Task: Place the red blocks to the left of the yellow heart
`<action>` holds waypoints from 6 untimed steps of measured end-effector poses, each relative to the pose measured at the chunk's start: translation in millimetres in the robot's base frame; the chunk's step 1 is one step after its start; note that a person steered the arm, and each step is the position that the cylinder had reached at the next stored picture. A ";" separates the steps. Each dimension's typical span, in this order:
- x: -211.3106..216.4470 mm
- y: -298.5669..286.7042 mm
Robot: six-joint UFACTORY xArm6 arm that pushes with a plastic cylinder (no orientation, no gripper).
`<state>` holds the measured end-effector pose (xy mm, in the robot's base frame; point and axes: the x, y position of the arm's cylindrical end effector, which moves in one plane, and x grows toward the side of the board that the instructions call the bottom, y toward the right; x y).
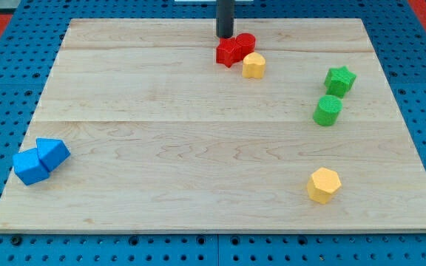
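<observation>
Two red blocks sit together near the view's top centre: a red star-like block (228, 52) and a red round block (245, 43) just to its upper right. The yellow heart (254, 66) lies right below and to the right of them, touching or nearly touching. My tip (225, 35) is a dark rod end at the view's top, just above the red blocks and left of the red round block, close to or touching them.
A green star (340, 80) and a green cylinder (328, 110) stand at the view's right. A yellow hexagon (324, 185) lies at the lower right. Two blue blocks (41, 159) sit together at the lower left edge of the wooden board (161, 185).
</observation>
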<state>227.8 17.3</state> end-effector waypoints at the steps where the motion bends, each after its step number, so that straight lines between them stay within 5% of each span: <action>1: -13.1 38.1; 3: 22.5 91.7; 6: 70.6 -36.0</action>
